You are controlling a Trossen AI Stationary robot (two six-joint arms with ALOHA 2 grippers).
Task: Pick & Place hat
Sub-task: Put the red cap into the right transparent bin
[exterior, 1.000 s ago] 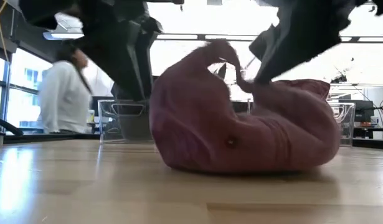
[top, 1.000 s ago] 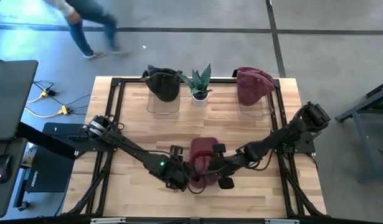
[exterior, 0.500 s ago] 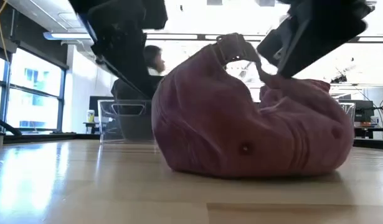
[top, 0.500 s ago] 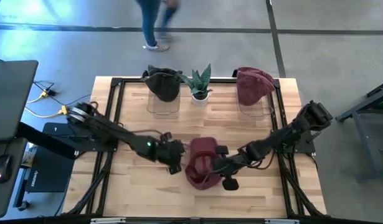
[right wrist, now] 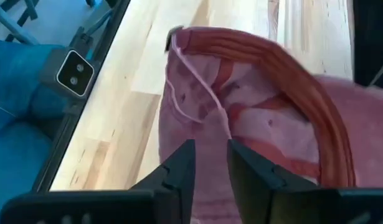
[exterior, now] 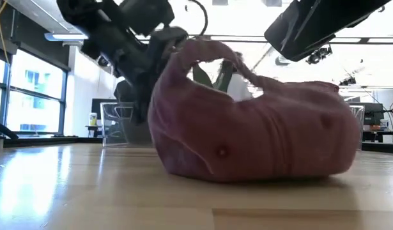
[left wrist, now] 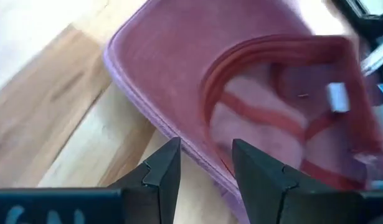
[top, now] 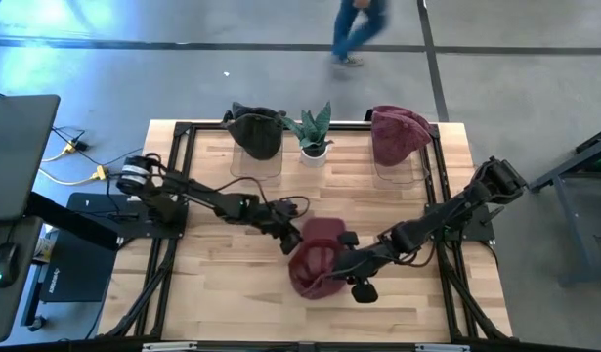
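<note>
The right tool (top: 351,279) stood with its fingers (right wrist: 179,171) a little apart and clamped on nothing, its tips just over the edge of the red hat (top: 315,259). The hat lay upside down on the counter (top: 222,284), directly before this tool, with its inner band facing up. On the far side of the hat the left tool (top: 287,235) was moving, its fingers (left wrist: 163,168) also apart and empty, just beside the brim. Farther away from both tools, along the back edge of the counter, stood a dark hat (top: 256,130), a small plant (top: 313,132) and another red hat (top: 398,132).
</note>
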